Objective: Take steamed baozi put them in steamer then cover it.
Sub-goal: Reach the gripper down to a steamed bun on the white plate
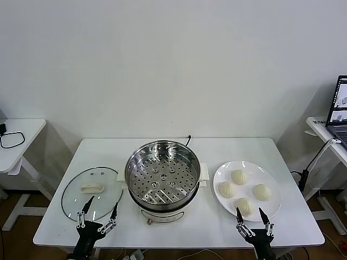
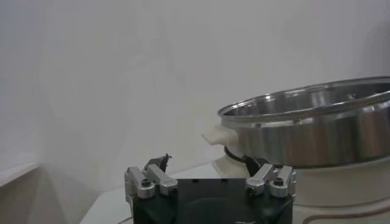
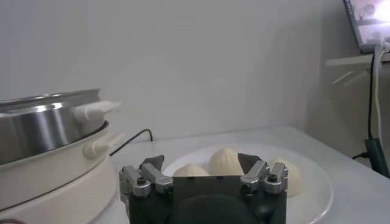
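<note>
With both the right gripper [image 1: 251, 215] and left gripper [image 1: 99, 212] fingers spread and empty, a hard pinch could squash the soft baozi [image 1: 244, 205] just ahead of the right fingers.

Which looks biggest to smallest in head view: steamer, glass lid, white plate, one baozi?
1. Steamer, widest.
2. White plate and glass lid: look nearly alike, so not ranked against each other.
3. One baozi, far smallest.

Black claws [image 1: 98, 214] — silver, screw-studded finger links
</note>
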Available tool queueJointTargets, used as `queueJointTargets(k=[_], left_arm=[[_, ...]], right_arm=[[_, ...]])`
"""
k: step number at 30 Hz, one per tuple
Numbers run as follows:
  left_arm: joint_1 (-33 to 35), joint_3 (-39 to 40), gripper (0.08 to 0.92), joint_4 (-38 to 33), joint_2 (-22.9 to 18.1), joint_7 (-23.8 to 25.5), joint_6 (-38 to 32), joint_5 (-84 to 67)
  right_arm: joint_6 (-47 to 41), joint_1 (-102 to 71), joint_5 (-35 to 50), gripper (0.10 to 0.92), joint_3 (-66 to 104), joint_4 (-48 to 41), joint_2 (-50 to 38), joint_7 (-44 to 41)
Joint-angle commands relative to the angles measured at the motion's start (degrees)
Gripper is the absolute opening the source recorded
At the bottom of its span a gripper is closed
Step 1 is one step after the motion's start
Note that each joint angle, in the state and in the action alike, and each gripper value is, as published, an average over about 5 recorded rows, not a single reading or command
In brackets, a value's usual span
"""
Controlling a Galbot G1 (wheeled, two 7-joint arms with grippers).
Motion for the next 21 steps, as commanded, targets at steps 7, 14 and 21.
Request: queueJointTargets(k=[7,14,21], left_arm=[[-0.1,0.8,0.823,-2.1,-0.2,-0.6,-0.2,0.8],[0.2,1.2,0.823,-2.9,-0.8,-0.8,-0.5,1.1],[0.1,1.5,0.823,-3.1,-0.8,-1.0,-0.7,1.1]], right_arm=[[-15.3,19.0,2.6,0.823,1.2,-1.2,-7.0,7.4],[-18.9,39.0,18.0,0.823,-6.0,-10.4,-17.6,4.5],[-23.0,56.5,26.5,0.823,-20.2,-23.8,-29.0,-13.4]])
